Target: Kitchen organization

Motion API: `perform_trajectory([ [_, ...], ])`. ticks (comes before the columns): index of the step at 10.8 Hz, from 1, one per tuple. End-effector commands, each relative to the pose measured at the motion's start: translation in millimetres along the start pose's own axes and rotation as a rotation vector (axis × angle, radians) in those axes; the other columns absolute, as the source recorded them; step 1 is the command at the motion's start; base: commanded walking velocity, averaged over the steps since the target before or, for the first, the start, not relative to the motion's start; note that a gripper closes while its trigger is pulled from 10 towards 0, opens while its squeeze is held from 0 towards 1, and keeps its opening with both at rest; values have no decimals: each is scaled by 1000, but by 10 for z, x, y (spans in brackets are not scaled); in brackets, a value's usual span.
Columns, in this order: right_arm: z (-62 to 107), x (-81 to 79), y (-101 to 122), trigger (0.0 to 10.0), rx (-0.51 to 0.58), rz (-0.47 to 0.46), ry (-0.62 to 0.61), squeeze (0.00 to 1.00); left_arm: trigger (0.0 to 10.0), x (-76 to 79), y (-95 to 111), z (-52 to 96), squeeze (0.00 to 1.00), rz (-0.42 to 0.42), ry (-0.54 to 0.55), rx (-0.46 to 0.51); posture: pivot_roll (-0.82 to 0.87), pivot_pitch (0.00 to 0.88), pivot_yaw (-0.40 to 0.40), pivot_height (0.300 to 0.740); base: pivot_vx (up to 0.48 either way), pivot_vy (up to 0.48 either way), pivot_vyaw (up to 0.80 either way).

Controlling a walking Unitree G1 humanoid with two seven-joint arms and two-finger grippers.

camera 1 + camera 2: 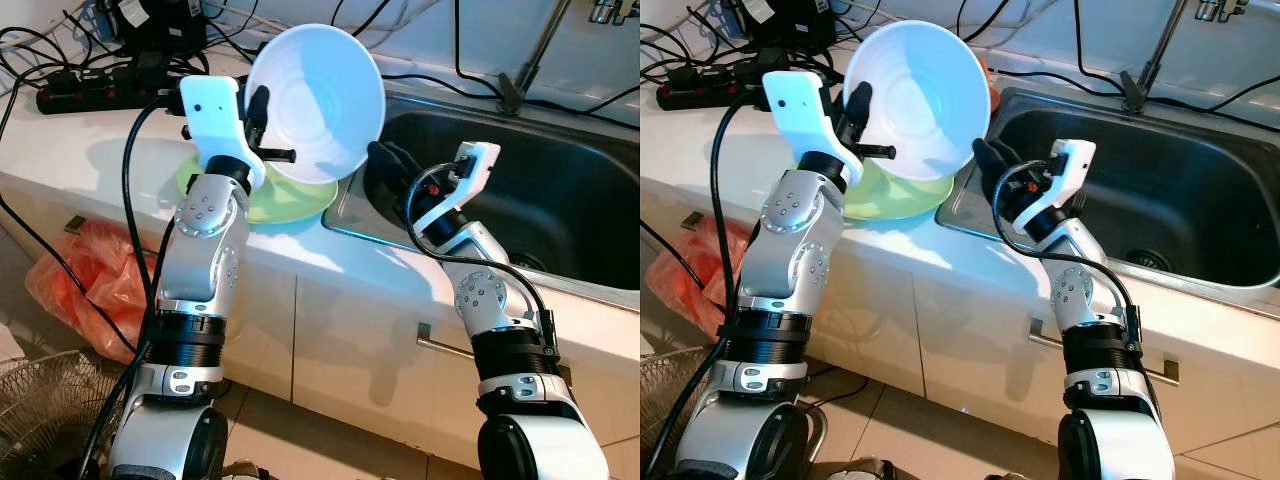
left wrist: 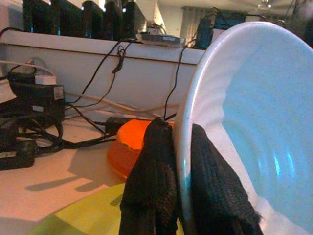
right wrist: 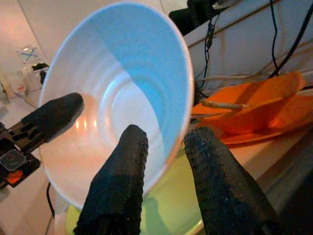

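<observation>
Unmarked, white bowl [image 1: 318, 100] pinched by left gripper [image 2: 180, 196].

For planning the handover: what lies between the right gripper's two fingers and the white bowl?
Nothing. In the right wrist view the right gripper stands open, and the white bowl's rim already sits in the gap between its fingers. The left gripper pinches the opposite rim.

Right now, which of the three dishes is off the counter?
The white bowl. The left gripper pinches its rim and holds it tilted in the air; the green plate and orange plate lie on the counter.
</observation>
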State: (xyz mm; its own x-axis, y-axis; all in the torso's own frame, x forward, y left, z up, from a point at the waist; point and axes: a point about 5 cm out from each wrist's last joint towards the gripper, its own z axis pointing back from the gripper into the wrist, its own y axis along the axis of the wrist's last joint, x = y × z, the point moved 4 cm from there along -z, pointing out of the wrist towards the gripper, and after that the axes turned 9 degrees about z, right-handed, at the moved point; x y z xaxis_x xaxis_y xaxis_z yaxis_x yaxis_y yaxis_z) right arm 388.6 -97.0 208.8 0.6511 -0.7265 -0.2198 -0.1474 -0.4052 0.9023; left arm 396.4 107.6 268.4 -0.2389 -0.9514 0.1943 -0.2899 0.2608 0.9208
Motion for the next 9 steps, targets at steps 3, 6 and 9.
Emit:
perform_trajectory([
  [3, 24, -8, 17, 10000, 6, -5, 6, 0, 10000, 129, 20, -4, 0, 14, -55, 14, 69, 63, -31, 740, 0, 0, 0],
  [6, 24, -19, -4, 10000, -5, -2, 6, 0, 10000, 174, 18, 2, 0, 28, -74, 17, 71, 63, -34, 740, 0, 0, 0],
  [9, 30, 33, -38, 10000, -21, 6, -21, 0, 10000, 159, 68, 3, 0, 32, -70, 39, 76, 61, -37, 740, 0, 0, 0],
])
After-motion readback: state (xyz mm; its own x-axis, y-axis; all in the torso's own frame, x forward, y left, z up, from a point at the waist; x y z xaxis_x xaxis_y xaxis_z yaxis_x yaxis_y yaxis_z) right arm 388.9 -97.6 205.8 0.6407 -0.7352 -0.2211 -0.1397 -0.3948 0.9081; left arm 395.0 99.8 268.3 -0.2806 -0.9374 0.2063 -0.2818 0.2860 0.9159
